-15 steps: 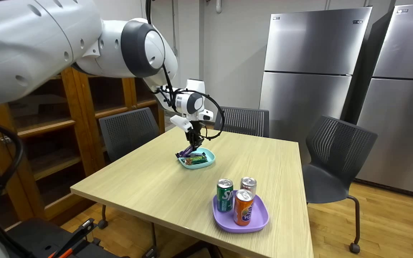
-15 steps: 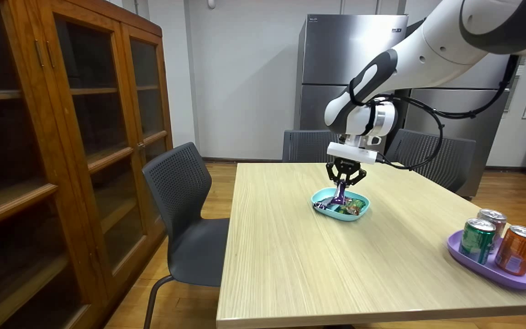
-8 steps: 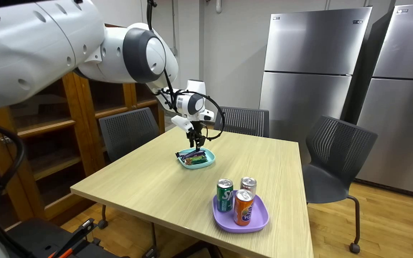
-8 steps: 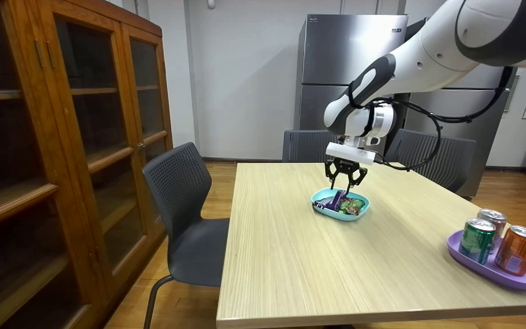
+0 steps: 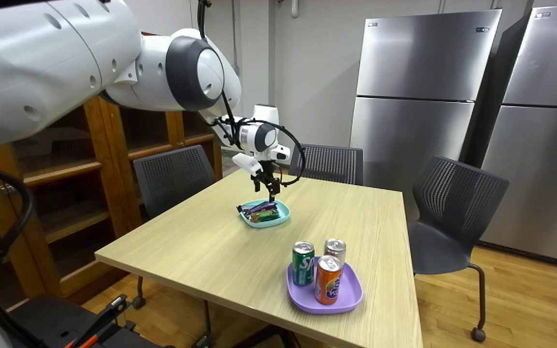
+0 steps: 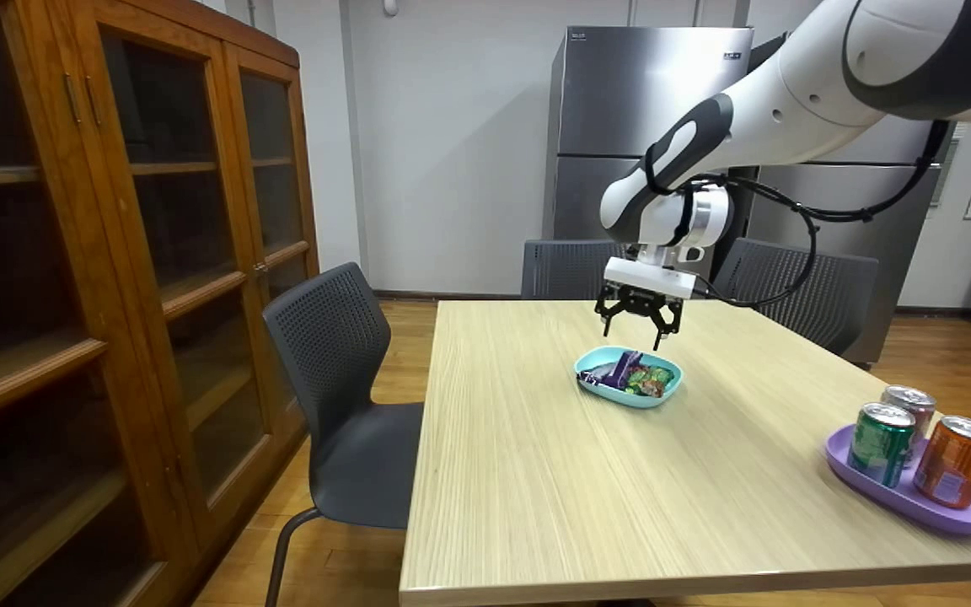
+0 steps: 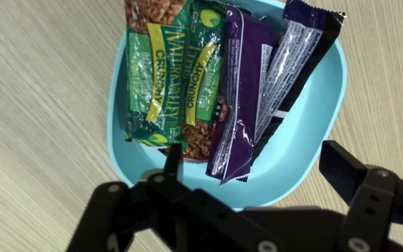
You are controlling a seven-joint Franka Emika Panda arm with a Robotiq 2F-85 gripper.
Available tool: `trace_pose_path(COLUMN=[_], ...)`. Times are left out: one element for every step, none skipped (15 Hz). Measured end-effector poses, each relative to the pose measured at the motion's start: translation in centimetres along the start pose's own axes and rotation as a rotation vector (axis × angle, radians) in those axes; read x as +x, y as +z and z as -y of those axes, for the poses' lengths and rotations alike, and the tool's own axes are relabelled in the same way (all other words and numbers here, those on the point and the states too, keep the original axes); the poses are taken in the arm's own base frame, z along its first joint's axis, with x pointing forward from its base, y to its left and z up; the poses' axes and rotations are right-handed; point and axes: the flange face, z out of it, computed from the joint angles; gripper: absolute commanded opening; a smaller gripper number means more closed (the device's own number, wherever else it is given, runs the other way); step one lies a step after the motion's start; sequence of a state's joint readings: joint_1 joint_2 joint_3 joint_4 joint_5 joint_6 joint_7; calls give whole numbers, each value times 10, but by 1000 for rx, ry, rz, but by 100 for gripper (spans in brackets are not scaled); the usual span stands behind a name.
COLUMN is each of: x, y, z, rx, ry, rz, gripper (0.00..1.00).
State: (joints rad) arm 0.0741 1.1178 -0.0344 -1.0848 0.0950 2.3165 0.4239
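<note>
At the bottom of the wrist view, the black two-fingered gripper (image 7: 252, 148) stands spread wide. Beyond it, upper centre, a long purple foil-wrapped bar (image 7: 246, 87) lies beside flat green granola-bar packets (image 7: 156, 80) in a rounded turquoise plastic tray (image 7: 287, 157) on the pale wood-grain tabletop (image 7: 47, 87).

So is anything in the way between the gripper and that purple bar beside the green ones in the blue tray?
Nothing visible is. The gripper hangs open near the tray, and the purple bar lies uncovered. A green-wrapped bar and a dark-wrapped bar lie close on either side, though, which might crowd a grip.
</note>
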Motion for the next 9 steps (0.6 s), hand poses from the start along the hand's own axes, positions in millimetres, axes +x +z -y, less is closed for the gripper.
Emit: trace_pose_path(x=[1,3,4,5,5,5,5,4,2], y=[-3,-7,-12,-16,-20,-24,-28,-31,-35], z=[-1,-3,-5,-8,-11,-15,-19,-24,-28], rx=[-1,-2,-3,-5,-8,-11,-14,-18,-22], ry=[-6,-15,-28,-42,-55,-72,-89,-107,-126], rz=[2,5,8,13,19,26,32,40,49], gripper=[100,100,100,100,100,100,100,100,100])
